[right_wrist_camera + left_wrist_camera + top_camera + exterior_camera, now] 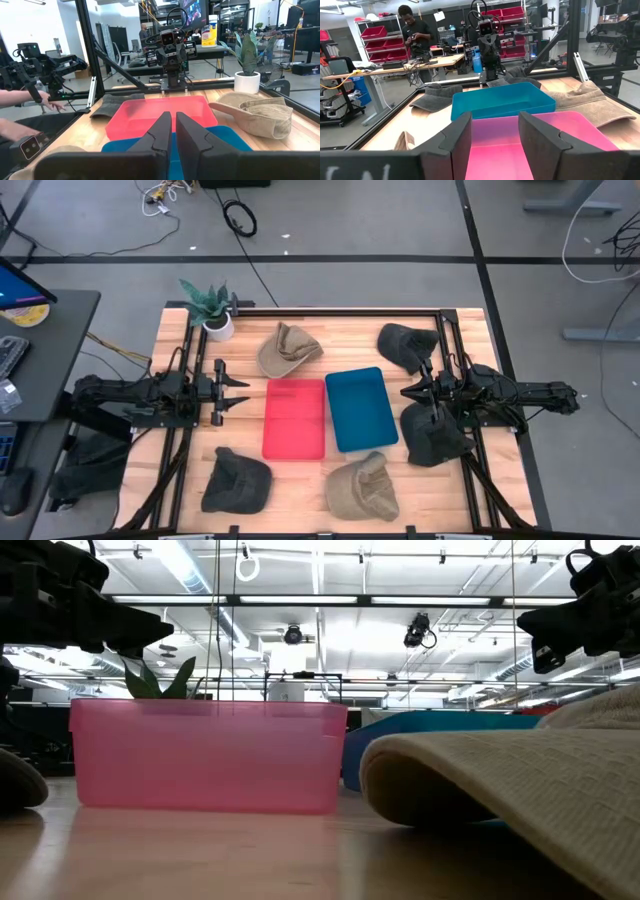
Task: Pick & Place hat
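My left claw (243,393) hangs at the table's nine o'clock side with its fingers (456,142) partly open and nothing between them. Just past the tips lies the red bin (294,418), and beside it toward three o'clock the blue bin (360,408), the two touching near the table's middle. My right claw (406,392) sits over at three o'clock, facing the blue bin, its fingers (161,131) pressed narrow with only a slit between them, holding nothing.

The hats lie in a ring around the bins. A dark hat (237,481) rests at seven o'clock, near my left arm. A tan hat (362,487) lies at five o'clock, just beside the blue bin's near corner. Another dark hat (434,434) sits at four o'clock under my right arm. A tan hat (287,349) lies at eleven o'clock, just beyond the red bin, and a dark hat (404,342) at one o'clock. No hat is in either bin.

A potted plant (212,308) stands at the ten o'clock corner. Beyond the table a person (416,31) stands by a workbench.
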